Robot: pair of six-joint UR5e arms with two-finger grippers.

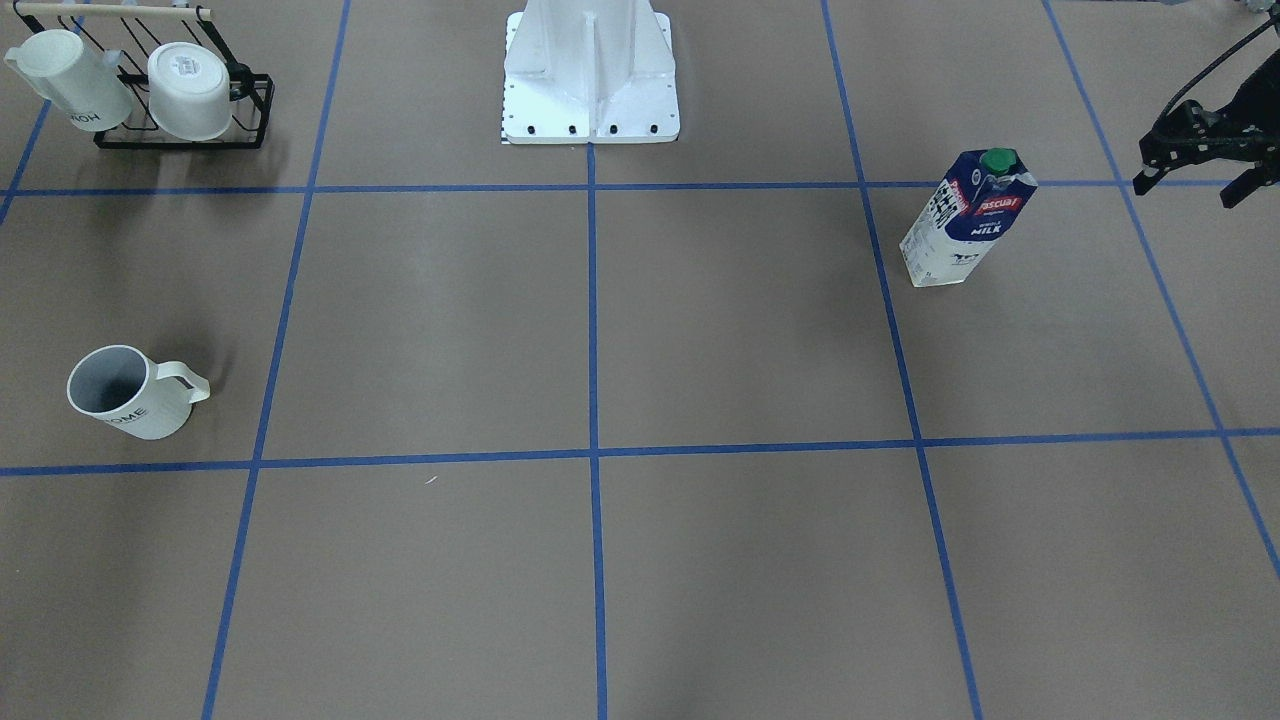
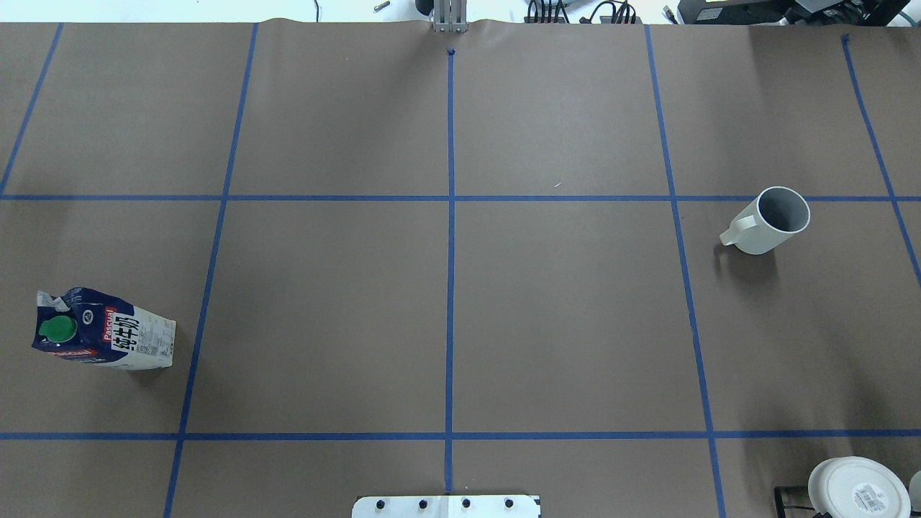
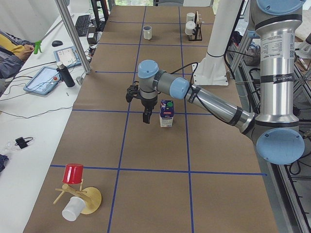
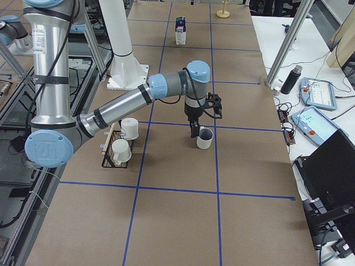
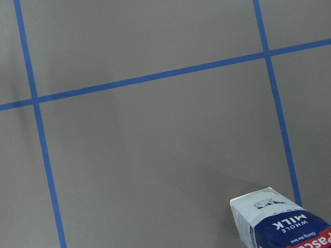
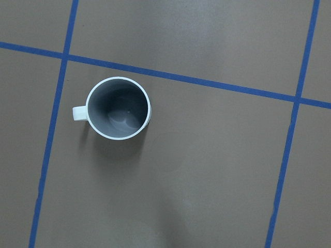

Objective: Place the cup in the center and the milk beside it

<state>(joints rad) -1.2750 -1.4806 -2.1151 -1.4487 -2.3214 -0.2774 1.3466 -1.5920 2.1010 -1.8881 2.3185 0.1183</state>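
cup (image 1: 135, 395) upright, frame lower left | milk carton (image 1: 965, 220) upper right, well apart from center crossing (image 1: 593, 453) | left gripper (image 1: 1190, 185) spread, empty | right gripper (image 4: 198, 123) near cup, spread, empty | risk: off-centre descent clips rim, tips cup (tall carton worse)

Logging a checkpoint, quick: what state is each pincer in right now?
Left pincer: open, holding nothing.
Right pincer: open, holding nothing.
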